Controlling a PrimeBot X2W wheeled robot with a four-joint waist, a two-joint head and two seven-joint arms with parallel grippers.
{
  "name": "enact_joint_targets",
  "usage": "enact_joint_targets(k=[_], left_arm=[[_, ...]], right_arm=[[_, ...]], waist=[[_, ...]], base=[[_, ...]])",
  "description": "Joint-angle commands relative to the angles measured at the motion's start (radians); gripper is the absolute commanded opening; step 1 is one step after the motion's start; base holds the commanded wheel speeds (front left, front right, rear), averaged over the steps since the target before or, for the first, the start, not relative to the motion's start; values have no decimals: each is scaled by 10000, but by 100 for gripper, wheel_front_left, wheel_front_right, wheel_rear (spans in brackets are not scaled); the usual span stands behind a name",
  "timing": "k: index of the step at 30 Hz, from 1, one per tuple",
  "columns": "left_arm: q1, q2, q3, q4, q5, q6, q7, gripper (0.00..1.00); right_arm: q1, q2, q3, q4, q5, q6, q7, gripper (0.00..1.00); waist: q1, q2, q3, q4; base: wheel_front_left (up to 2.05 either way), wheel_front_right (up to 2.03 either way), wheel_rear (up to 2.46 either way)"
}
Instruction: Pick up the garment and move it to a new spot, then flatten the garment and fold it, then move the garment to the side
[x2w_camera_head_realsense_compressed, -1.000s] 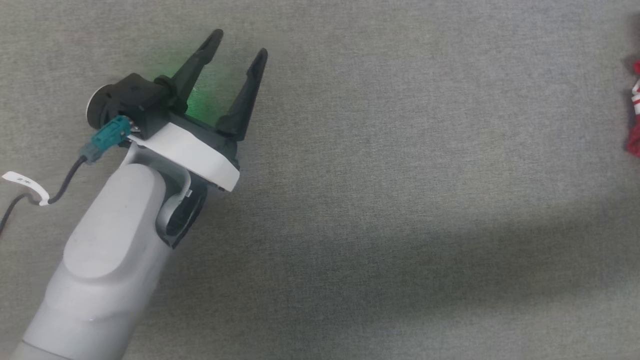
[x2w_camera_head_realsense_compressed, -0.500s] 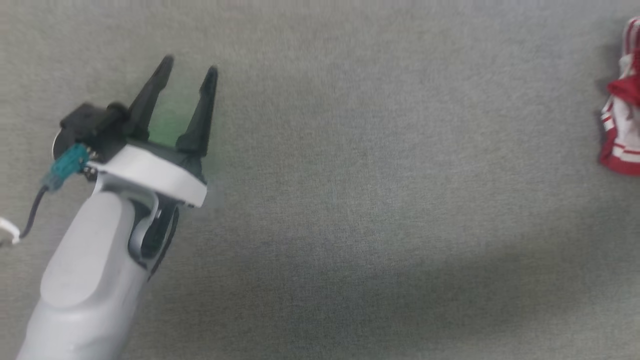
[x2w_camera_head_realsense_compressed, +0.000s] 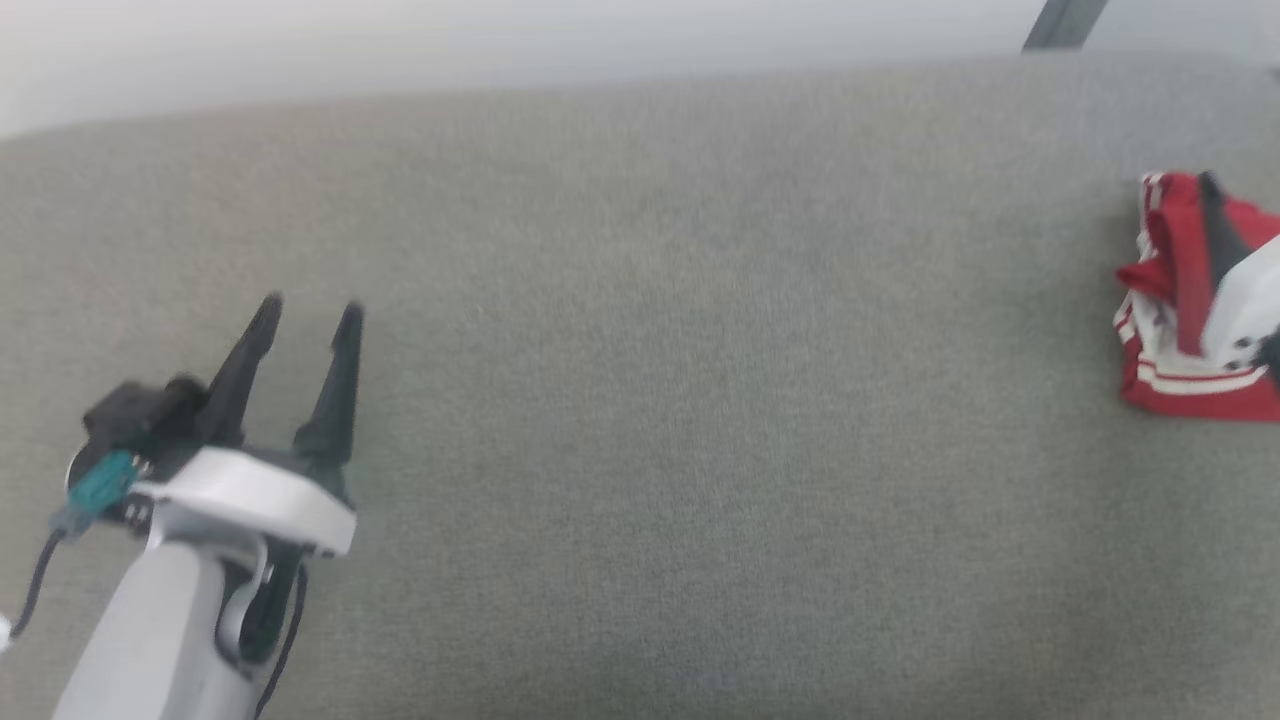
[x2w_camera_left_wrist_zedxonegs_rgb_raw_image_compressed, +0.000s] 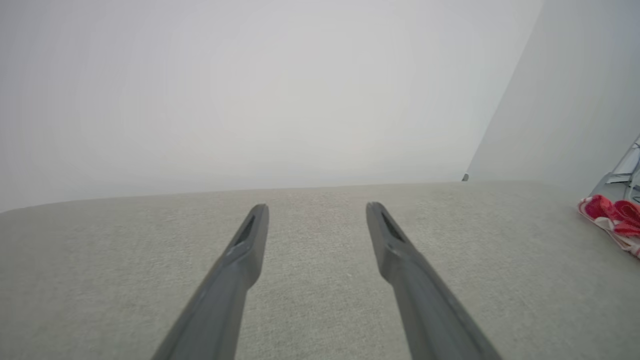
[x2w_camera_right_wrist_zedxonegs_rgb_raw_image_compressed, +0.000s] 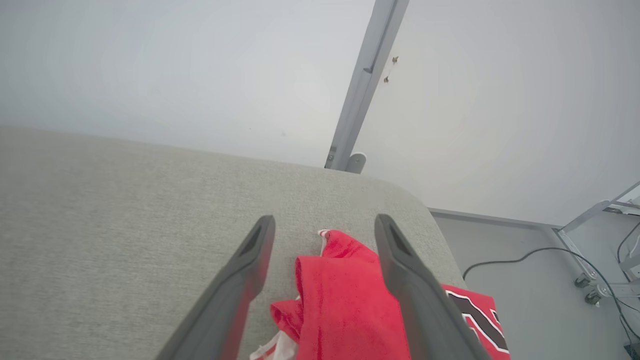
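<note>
A: Where's the garment (x2w_camera_head_realsense_compressed: 1170, 240)?
B: Bunched up at the right end of the worktop (x2w_camera_head_realsense_compressed: 640, 400), nr the rounded corner.
A: Right gripper (x2w_camera_right_wrist_zedxonegs_rgb_raw_image_compressed: 324, 220)?
B: Over it, jaws spread, red cloth btwn them. Contact: can't tell.
A: Left gripper (x2w_camera_head_realsense_compressed: 311, 305)?
B: Well apart, far left, jaws spread.

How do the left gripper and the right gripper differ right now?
The left gripper hangs over bare grey surface, far from the garment; the right gripper is at the garment, red cloth showing between its fingers. The left gripper is toward the surface's left side; the right gripper is by its rounded right corner. Both are open.
</note>
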Motion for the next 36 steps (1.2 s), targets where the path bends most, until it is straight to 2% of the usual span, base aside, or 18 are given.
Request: enact_joint_targets(k=[1,14,24,36], left_arm=[[327,81,123,-46,3,-12,-37,100],[2361,244,1375,-424,291,-12,-37,100],[3160,184,1950,-600,262,-12,-37,100],[3497,51,2227,-663,397,-12,-37,100]], right_arm=[[240,164,-62,-50,-68,-3,-252,100],[2179,1179,-534,-1038,-612,-2,-1324,100],[3722,1648,-1380,-2427,-1112,-3,-1475,100],[5230,2614,-1985,-3880,-1587,-2,-1486,100]], waist=[[0,0,-560,106],[0,0,-1762,425],[0,0,-1949,499],[0,0,-1968,438]], base=[[0,0,0],[0,0,0],[0,0,0],[0,0,0]])
